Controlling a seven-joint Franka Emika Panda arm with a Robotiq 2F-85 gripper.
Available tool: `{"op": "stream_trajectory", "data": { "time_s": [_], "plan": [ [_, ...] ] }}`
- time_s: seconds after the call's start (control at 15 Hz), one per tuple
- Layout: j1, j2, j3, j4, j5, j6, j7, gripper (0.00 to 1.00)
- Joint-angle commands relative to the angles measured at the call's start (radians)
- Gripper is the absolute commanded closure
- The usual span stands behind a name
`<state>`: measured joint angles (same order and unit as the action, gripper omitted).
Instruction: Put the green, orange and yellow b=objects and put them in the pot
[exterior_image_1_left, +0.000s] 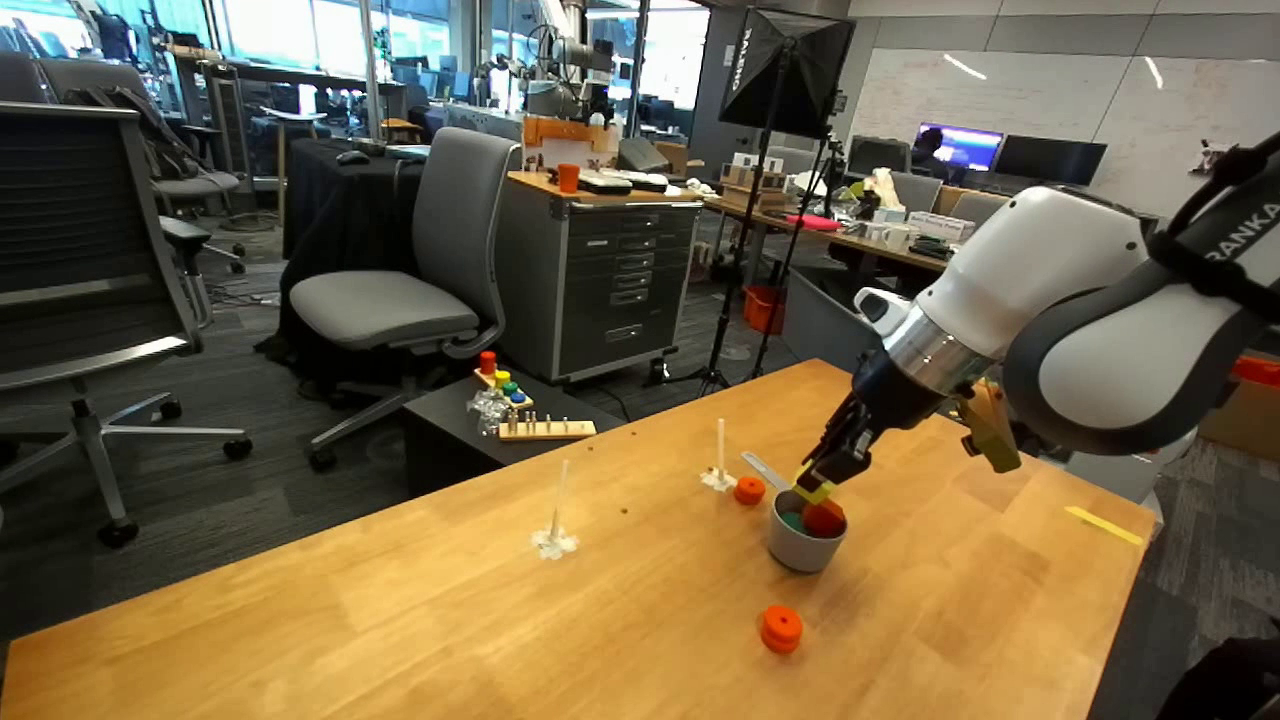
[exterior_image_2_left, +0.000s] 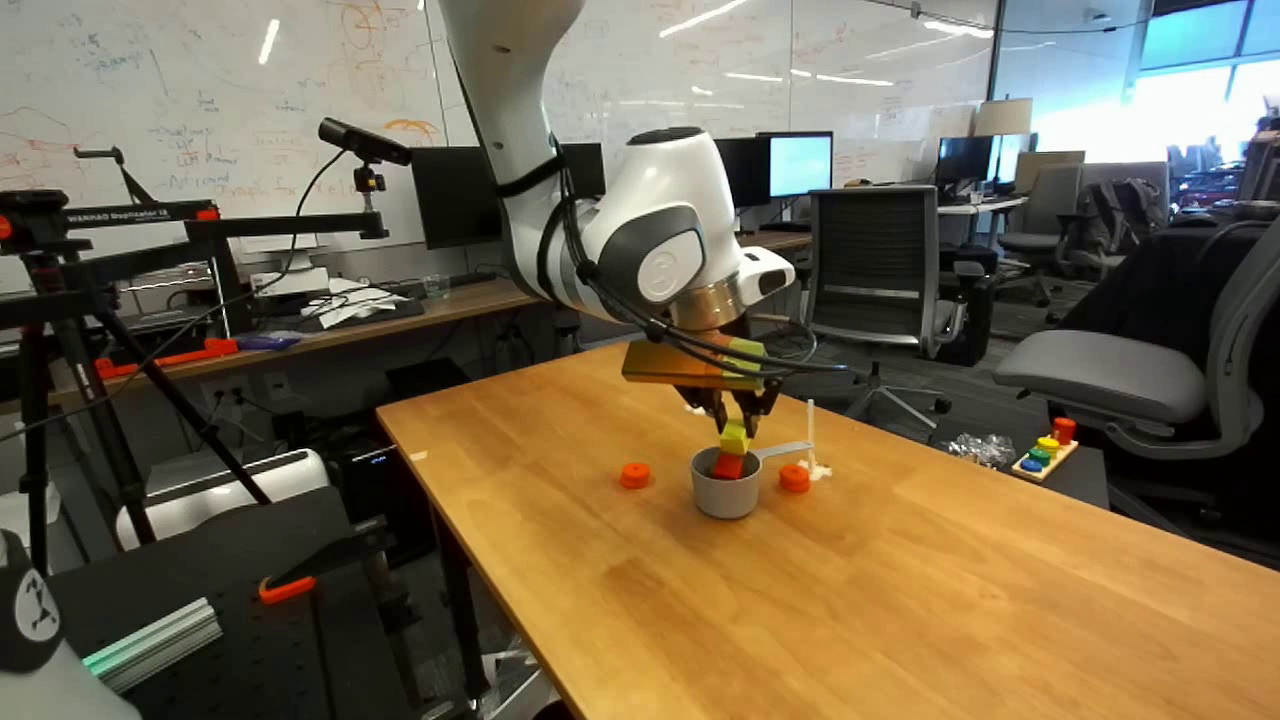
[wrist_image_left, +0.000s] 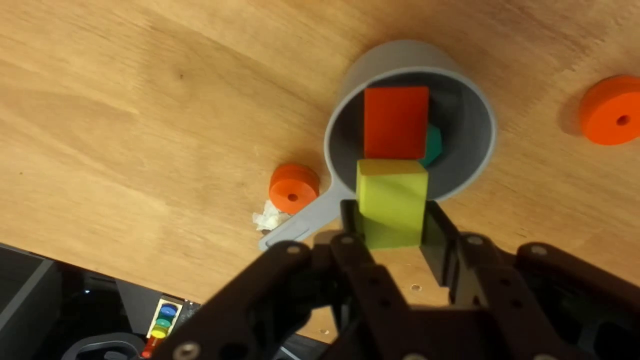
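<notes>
A gripper clasps a yellow block; below its jaws, a pot holds a red block and green piece.

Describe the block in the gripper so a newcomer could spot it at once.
On the wooden table, find the gray pot. Above it, the gripper holds the yellow block, a straight-edged piece. Its color, and being gripped, set it apart from the red-orange block and green piece, both inside the pot.
</notes>
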<state>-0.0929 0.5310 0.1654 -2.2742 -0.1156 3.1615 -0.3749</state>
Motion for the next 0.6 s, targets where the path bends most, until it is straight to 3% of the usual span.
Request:
{"op": "stream_trajectory", "data": {
  "time_s": [0.0, 0.27, 0.33, 0.53],
  "plan": [
    [0.035, -0.041, -0.038, -0.036, -0.035, 0.012, 0.05, 0.36],
    [0.034, -0.04, -0.036, -0.038, -0.036, 0.014, 0.049, 0.04],
    [0.032, -0.041, -0.036, -0.039, -0.037, 0.013, 0.047, 0.0],
    [0.047, -0.039, -0.053, -0.05, -0.058, 0.068, 0.04, 0.0]
  ]
}}
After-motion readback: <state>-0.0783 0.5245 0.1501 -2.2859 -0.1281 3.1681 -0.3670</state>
